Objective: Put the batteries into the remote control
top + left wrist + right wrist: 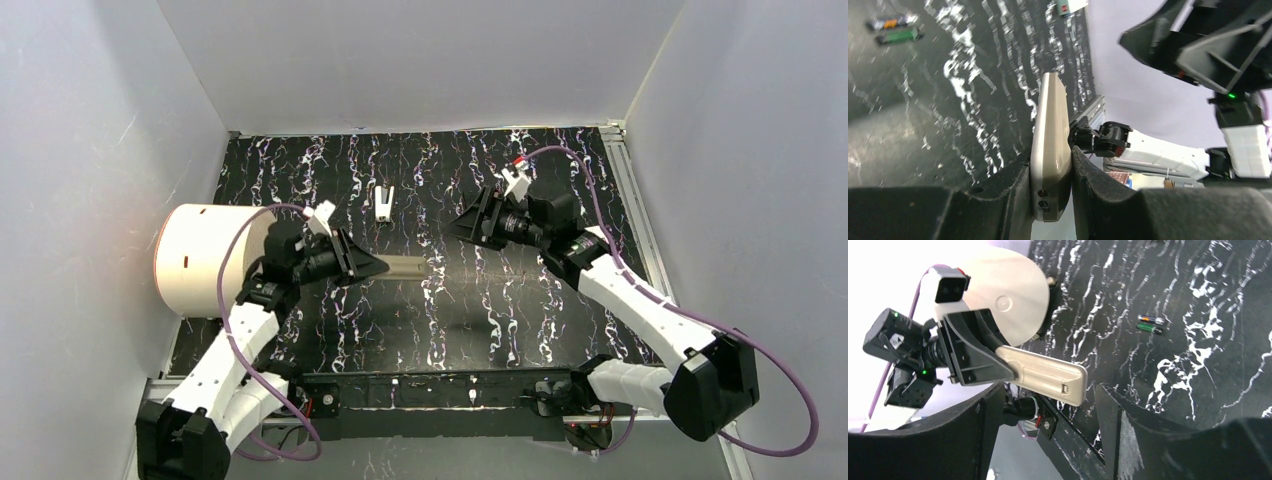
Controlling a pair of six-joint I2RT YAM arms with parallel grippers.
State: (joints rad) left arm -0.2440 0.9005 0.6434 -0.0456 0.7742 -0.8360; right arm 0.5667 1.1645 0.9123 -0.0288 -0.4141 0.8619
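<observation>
My left gripper [372,267] [1050,167] is shut on one end of the beige remote control [405,268] [1050,125] [1043,372] and holds it above the table, flat, with its free end pointing right. A small latch shows near that free end in the right wrist view. My right gripper [458,226] [1048,407] stands open a short way to the right of the remote's tip, with nothing between its fingers. Two batteries [1150,325] [895,30], one green and one dark with an orange band, lie side by side on the table [520,300] beyond the remote.
A large white cylinder [205,260] [1008,295] stands at the left edge of the black marbled table, just behind my left arm. White walls close in the back and both sides. A metal rail runs along the right edge [640,230].
</observation>
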